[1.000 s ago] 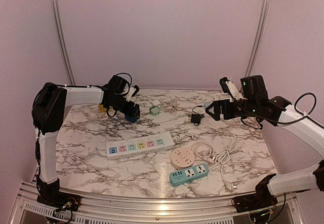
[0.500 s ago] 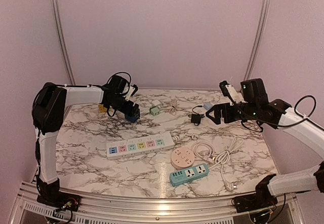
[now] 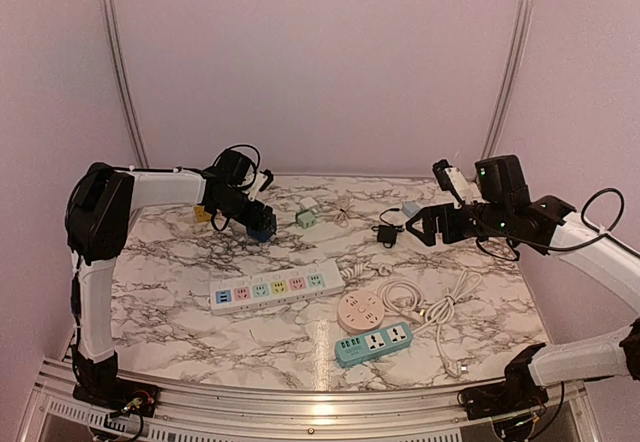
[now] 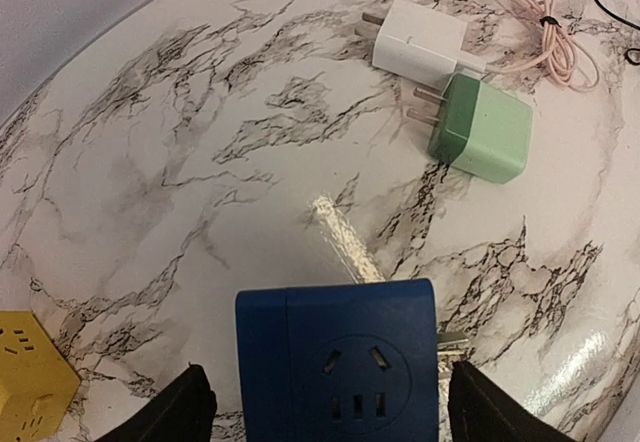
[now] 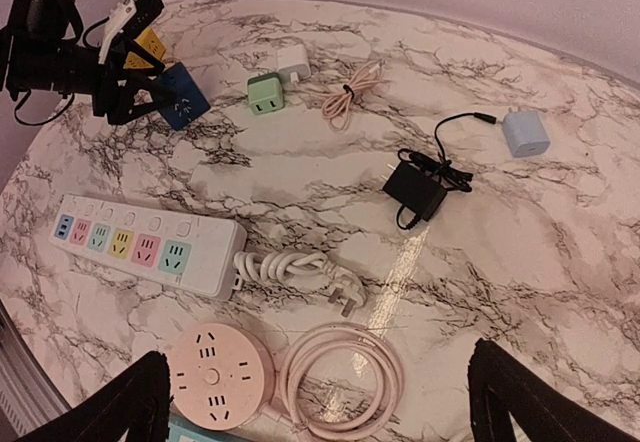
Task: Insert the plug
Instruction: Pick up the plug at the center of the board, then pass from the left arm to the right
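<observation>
My left gripper [image 3: 248, 220] is at the far left of the table, its open fingers [image 4: 185, 410] on either side of a blue cube socket [image 4: 340, 357], with small gaps on both sides. A metal prong shows at the cube's right side. A green plug adapter [image 4: 480, 130] and a white one [image 4: 420, 37] lie beyond it. My right gripper [image 3: 425, 228] is open and empty, above the table at the back right. A black adapter [image 5: 415, 190] with its cord and a light blue charger [image 5: 525, 132] lie below it.
A white power strip [image 3: 265, 290] with coloured sockets lies mid-table, its coiled cord and plug [image 5: 340, 297] to its right. A pink round socket [image 3: 360, 312], a teal strip [image 3: 373, 343] and a white cable coil [image 3: 430, 302] lie in front. A yellow cube [image 4: 30, 372] is beside the blue one.
My right gripper has hardly moved. The left gripper has stayed at the blue cube.
</observation>
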You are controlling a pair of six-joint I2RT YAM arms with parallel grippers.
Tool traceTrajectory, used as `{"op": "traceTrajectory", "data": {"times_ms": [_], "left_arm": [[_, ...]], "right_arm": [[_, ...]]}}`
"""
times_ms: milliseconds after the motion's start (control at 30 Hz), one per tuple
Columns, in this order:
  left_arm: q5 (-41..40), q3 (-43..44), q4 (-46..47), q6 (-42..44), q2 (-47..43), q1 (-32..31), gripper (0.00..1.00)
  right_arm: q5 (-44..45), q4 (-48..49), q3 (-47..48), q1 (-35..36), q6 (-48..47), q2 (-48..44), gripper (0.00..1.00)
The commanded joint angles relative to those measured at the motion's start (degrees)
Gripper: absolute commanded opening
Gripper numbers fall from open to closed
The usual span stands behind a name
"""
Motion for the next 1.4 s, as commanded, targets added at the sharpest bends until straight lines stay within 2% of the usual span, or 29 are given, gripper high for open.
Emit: {"op": "traceTrajectory", "data": {"times_ms": [0,100,300,367,467,500,800,1167,1233,1367], "left_arm": [[1.69,2.51,-2.01,0.33,2.26,0.26,0.81],[2.03,2.93,-2.56,0.43,2.9,0.26,0.81],[2.51,3.33,-2.43,0.36,3.85,0.35,0.75],[2.75,3.56,-2.46,0.19,4.05,0.35,0.7],[3.09,3.83,-2.52,0.09,4.12,0.44,0.48],[3.26,3.92,-2.54,-0.04,4.02,0.42,0.46],[6.04,3.98,-1.7,-2.13,-0.51,0.53,0.34],[8.39,-2.5,3.91,-6.45,-15.46,-1.23,0.26],[7.81,-3.01,4.06,-7.07,-17.44,-2.44,0.26],[4.4,-2.55,2.62,-10.69,-19.71,-6.18,0.25]], "right_arm": [[0.04,1.6,-0.1,0.5,0.03,-0.88,0.99],[-0.05,1.8,-0.08,0.53,0.08,-0.74,0.99],[0.03,1.84,0.17,0.47,0.13,-0.38,0.99],[0.03,1.89,0.2,0.47,0.08,-0.28,0.99],[0.03,1.96,0.37,0.52,0.17,-0.19,0.99],[0.03,1.97,0.41,0.55,0.13,-0.08,0.99],[-1.64,2.73,1.8,0.52,0.21,0.96,0.99],[-9.1,4.87,4.49,0.67,0.35,1.95,0.99],[-10.06,4.94,6.21,2.09,-0.89,2.31,0.99],[-6.38,7.11,8.63,10.11,-8.38,3.64,0.99]]}}
